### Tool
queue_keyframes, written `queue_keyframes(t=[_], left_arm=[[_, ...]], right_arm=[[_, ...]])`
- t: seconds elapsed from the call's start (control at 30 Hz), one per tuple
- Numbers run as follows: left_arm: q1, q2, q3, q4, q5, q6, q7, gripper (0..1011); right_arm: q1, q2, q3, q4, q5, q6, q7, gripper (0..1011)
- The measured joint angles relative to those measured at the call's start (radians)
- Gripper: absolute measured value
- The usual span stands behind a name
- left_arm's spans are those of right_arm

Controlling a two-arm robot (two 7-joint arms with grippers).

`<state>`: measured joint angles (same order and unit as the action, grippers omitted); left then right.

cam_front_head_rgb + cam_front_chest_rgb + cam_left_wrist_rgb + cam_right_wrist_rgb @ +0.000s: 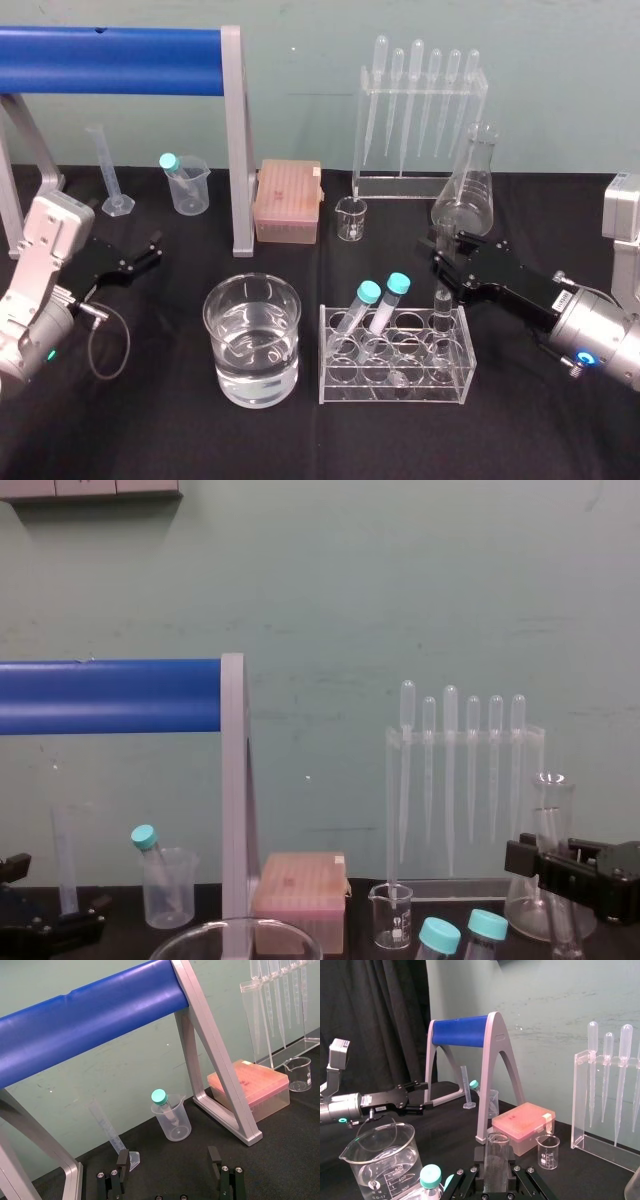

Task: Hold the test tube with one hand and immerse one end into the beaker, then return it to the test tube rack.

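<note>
The test tube (441,305) stands upright in the right end of the clear test tube rack (330,372). My right gripper (442,272) reaches in from the right at the tube's upper end. In the right wrist view the tube (496,1155) sits between the black fingers (471,1176), which press against both its sides, so the gripper (496,1176) is shut on it. The wide beaker (252,345), about half full of clear liquid, stands left of the rack and shows as the beaker (385,1160) in the right wrist view. My left gripper (150,250) rests open at the far left, holding nothing.
Two teal-capped tubes (378,300) lean in the rack's left half. Behind it stand a tiny glass beaker (351,218), a conical flask (468,190), a pipette stand (420,120) and a pink tip box (289,200). A blue-barred frame (236,140) and a plastic beaker (187,183) stand at the back left.
</note>
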<state>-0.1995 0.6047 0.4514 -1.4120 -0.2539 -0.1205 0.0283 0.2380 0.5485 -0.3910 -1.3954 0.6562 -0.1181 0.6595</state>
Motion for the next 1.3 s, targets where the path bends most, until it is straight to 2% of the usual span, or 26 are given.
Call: queue_keyframes(t=[0.3, 0.53, 0.7, 0.87, 1.0, 1.13, 1.3], left_arm=[[0.0, 0.0, 0.0, 0.0, 0.0, 0.0, 0.0, 1000], [0.0, 0.0, 0.0, 0.0, 0.0, 0.0, 0.0, 1000], [0.0, 0.0, 0.0, 0.0, 0.0, 0.0, 0.0, 1000], [0.0, 0.0, 0.0, 0.0, 0.0, 0.0, 0.0, 1000], [0.0, 0.0, 0.0, 0.0, 0.0, 0.0, 0.0, 1000], [0.0, 0.0, 0.0, 0.0, 0.0, 0.0, 0.0, 1000], [0.0, 0.0, 0.0, 0.0, 0.0, 0.0, 0.0, 1000]], right_arm=[[0.0, 0.0, 0.0, 0.0, 0.003, 0.003, 0.003, 226], [0.0, -0.003, 0.009, -0.015, 0.05, 0.014, 0.044, 226], [-0.001, 0.003, 0.025, -0.045, 0.077, 0.001, 0.057, 226], [0.0, 0.009, 0.052, -0.078, 0.088, -0.052, 0.065, 226], [0.015, -0.006, 0.07, -0.073, 0.094, -0.108, 0.081, 226], [0.055, -0.049, 0.077, -0.018, 0.106, -0.185, 0.129, 226], [0.113, -0.095, 0.061, 0.06, 0.121, -0.22, 0.191, 226]])
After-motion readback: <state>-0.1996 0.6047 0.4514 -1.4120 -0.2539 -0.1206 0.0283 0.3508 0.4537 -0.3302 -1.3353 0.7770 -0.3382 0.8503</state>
